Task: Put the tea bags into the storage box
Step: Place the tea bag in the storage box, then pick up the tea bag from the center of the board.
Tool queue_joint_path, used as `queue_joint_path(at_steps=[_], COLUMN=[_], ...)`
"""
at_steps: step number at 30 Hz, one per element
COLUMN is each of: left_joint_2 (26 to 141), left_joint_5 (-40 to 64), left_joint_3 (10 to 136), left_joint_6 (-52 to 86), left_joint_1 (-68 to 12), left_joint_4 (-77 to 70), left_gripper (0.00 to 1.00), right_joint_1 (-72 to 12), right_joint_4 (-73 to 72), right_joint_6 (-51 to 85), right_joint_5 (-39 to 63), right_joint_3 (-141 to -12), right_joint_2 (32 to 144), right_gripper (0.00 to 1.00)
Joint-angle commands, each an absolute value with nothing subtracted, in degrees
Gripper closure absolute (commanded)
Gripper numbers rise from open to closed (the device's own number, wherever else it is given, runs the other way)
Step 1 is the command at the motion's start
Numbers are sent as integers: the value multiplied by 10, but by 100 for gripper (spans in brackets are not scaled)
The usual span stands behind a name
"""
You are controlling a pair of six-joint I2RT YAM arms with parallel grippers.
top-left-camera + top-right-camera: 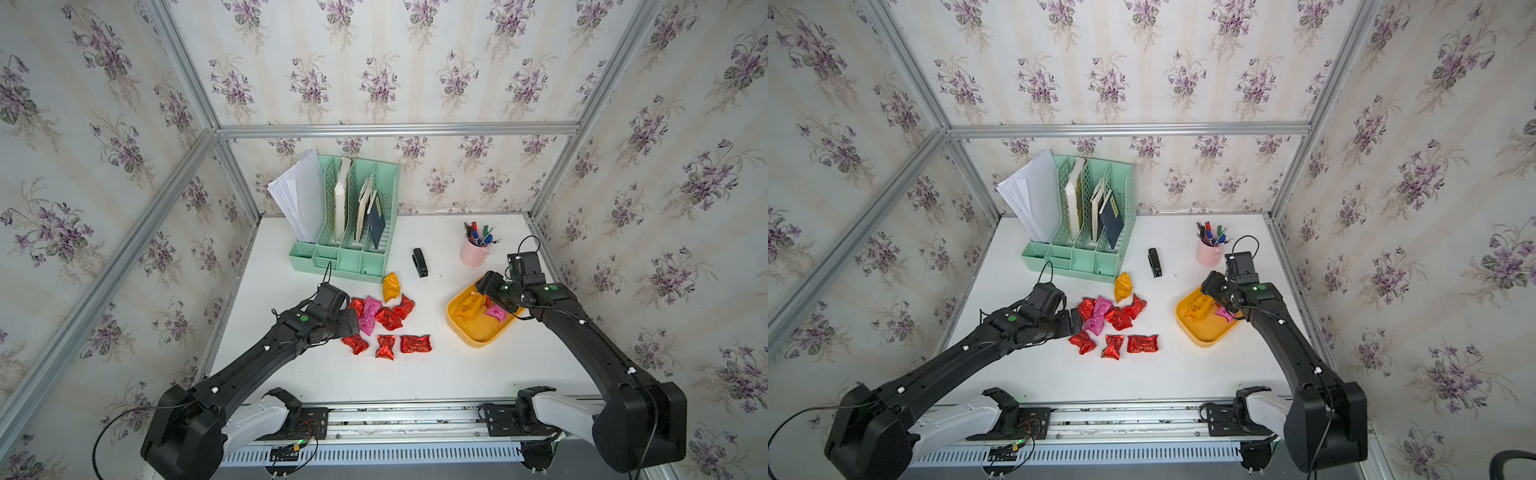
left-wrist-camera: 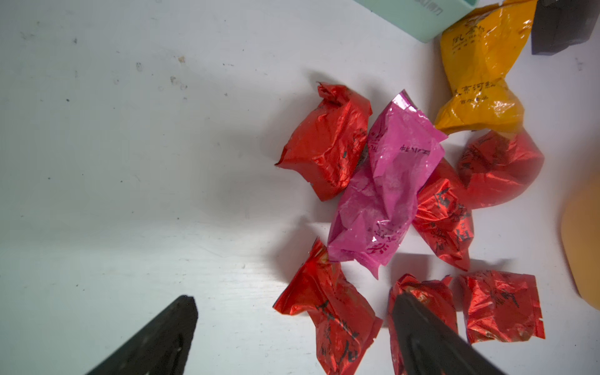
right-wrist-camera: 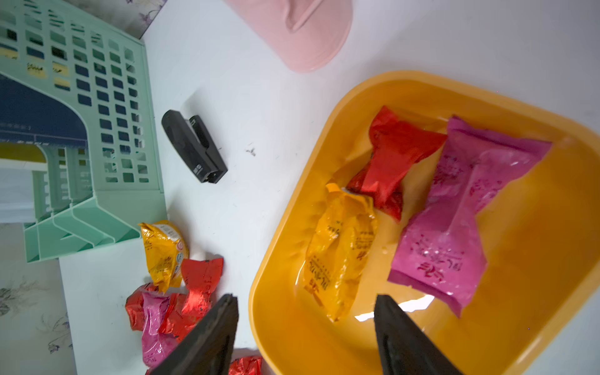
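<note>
Several loose tea bags (image 1: 386, 320) lie mid-table: red ones, a pink one (image 2: 386, 194) and an orange-yellow one (image 1: 390, 286). My left gripper (image 2: 293, 295) hovers open at the cluster's left edge, with a red tea bag (image 2: 331, 318) lying between its fingers, untouched. The yellow storage box (image 1: 478, 338) sits at the right and holds an orange-yellow bag (image 3: 341, 250), a red bag (image 3: 393, 159) and a pink bag (image 3: 461, 227). My right gripper (image 3: 305, 297) hangs open and empty over the box's back rim. In both top views the left gripper (image 1: 1073, 322) sits by the cluster.
A mint-green file organizer (image 1: 345, 232) with papers and books stands at the back left. A black stapler (image 1: 419, 262) lies behind the cluster. A pink pen cup (image 1: 473, 251) stands just behind the box. Aluminium frame posts and papered walls enclose the table.
</note>
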State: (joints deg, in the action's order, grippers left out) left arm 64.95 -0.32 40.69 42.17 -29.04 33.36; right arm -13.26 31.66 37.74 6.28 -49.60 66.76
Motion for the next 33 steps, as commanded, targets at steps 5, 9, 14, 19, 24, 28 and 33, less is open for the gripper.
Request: queue_joint_path(at_steps=[5,9,14,19,24,28,33], left_joint_2=[688,685,648,596,546,524,501], left_joint_5=[21,20,5,-3,-20,-29,-34], left_joint_3=[431,429,401,359,340,328,316], left_joint_6=[405,408,419,453,476,494,521], left_joint_1=[-287,-287,-287,-287,-287,-287,-287], left_joint_4=[327,347,367,382,400,415,429], left_gripper=[1,1,1,1,1,1,1], right_joint_1=[-285,-353,-368,-369,-371,-374,-378], right_joint_4=[252,211,190,217,251,264,269], right_joint_6=[440,431,395,356,314,297,284], right_joint_5=[13,12,43,39,42,53,70], right_joint_3=[-500,-551,-653,-774,-867,-903,-918], right_joint_2=[715,810,945,1064,1148,1191,1226], right_gripper=[32,33,37,21,10,8,9])
